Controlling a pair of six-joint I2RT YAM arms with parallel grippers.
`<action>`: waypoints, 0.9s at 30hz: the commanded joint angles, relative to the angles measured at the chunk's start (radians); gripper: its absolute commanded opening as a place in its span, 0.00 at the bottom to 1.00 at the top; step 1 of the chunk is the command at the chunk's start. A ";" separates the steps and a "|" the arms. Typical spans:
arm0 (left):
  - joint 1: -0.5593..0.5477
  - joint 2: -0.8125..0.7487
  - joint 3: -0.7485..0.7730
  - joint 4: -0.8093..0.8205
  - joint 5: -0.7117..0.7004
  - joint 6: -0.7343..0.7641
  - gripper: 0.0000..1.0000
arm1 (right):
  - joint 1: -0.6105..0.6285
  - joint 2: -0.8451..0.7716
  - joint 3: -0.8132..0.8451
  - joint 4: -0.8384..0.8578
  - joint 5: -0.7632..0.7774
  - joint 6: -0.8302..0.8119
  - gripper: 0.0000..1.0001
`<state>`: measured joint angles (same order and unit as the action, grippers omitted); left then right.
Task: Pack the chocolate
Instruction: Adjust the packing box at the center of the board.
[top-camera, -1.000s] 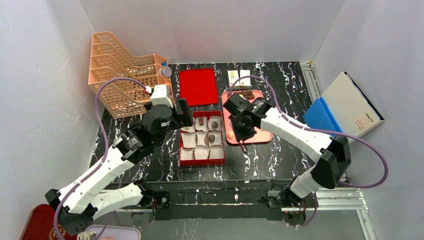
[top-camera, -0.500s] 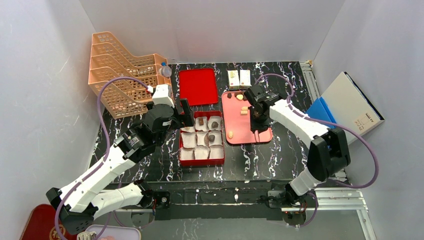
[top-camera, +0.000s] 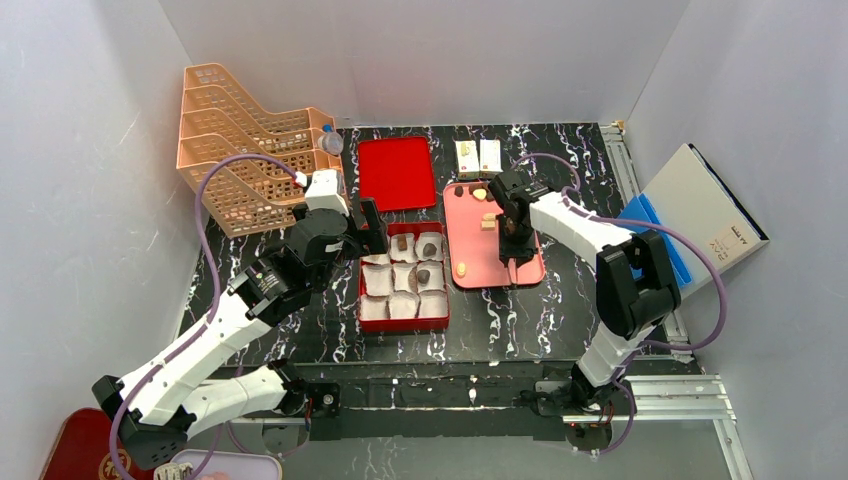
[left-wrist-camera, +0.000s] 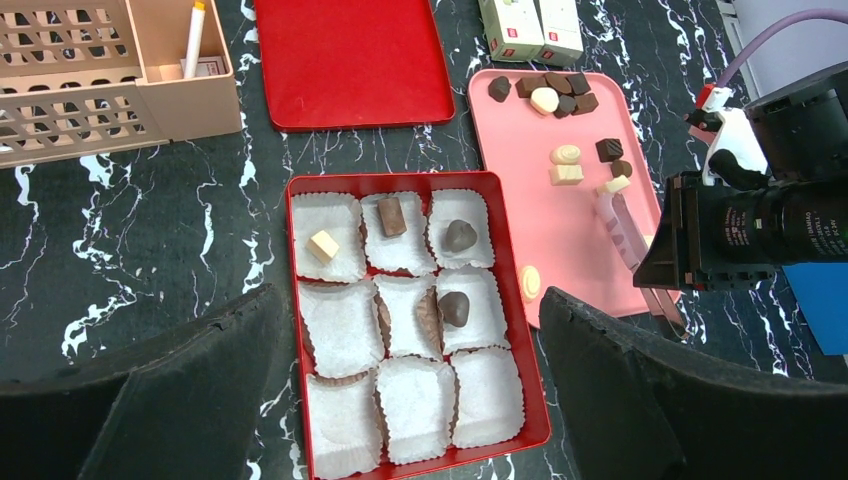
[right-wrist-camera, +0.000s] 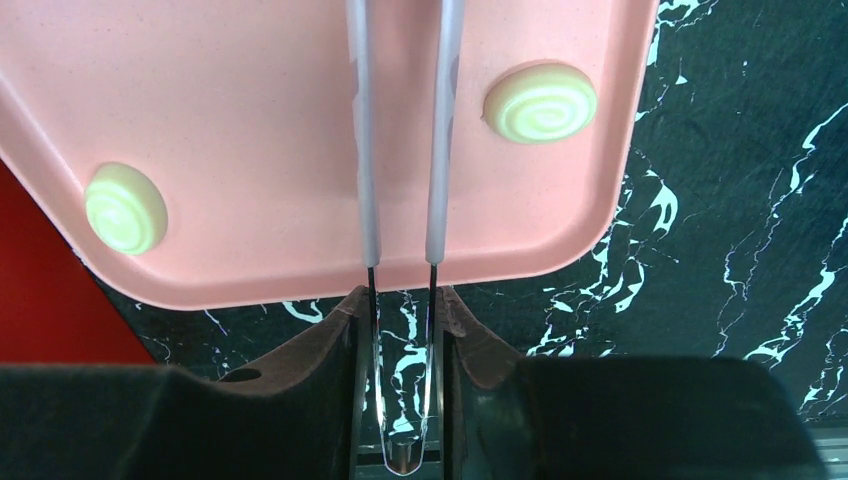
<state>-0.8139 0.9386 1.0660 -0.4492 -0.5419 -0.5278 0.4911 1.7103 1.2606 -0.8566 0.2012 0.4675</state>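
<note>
A black worktop (top-camera: 500, 320) veined with white sits inside plain white walls (top-camera: 420, 50). The right gripper (right-wrist-camera: 400, 312) has its fingers clamped on a pair of clear tweezers (right-wrist-camera: 362, 150). The tweezers' two thin arms stand slightly apart and reach out over a pink tray (right-wrist-camera: 250, 90); their tips run out of the wrist view. On the tray, a pale swirled round of chocolate (right-wrist-camera: 540, 102) lies on one side of the tweezers and a second on the other, neither touching them. At the tray's far end sits a cluster of dark and pale pieces, with a few more scattered near the middle. The left gripper (left-wrist-camera: 410, 300) hovers with its fingers spread wide and nothing between them, above a red box (left-wrist-camera: 392, 181) just left of the tray. The box holds nine white paper cups (left-wrist-camera: 415, 395) in three rows. Four cups hold chocolate: a pale block, a brown bar and a dark piece in the far row, and one dark piece in the middle row's right cup. Beyond the box lies a flat red lid (left-wrist-camera: 350, 60), and two small white cartons (left-wrist-camera: 515, 28) sit beyond the tray. A peach basket rack (top-camera: 240, 130) stands at the far left.
</note>
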 joint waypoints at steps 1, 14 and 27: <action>0.001 -0.017 -0.014 0.002 -0.025 0.012 0.98 | -0.006 0.014 0.045 -0.003 -0.003 -0.001 0.35; 0.001 -0.009 -0.025 0.014 -0.015 0.007 0.98 | -0.027 0.103 0.099 -0.020 0.010 0.037 0.37; 0.001 -0.034 -0.043 0.003 -0.031 0.026 0.98 | -0.084 0.155 0.141 -0.047 0.040 0.062 0.38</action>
<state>-0.8139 0.9325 1.0374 -0.4477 -0.5423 -0.5167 0.4400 1.8748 1.3705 -0.8715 0.2108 0.5140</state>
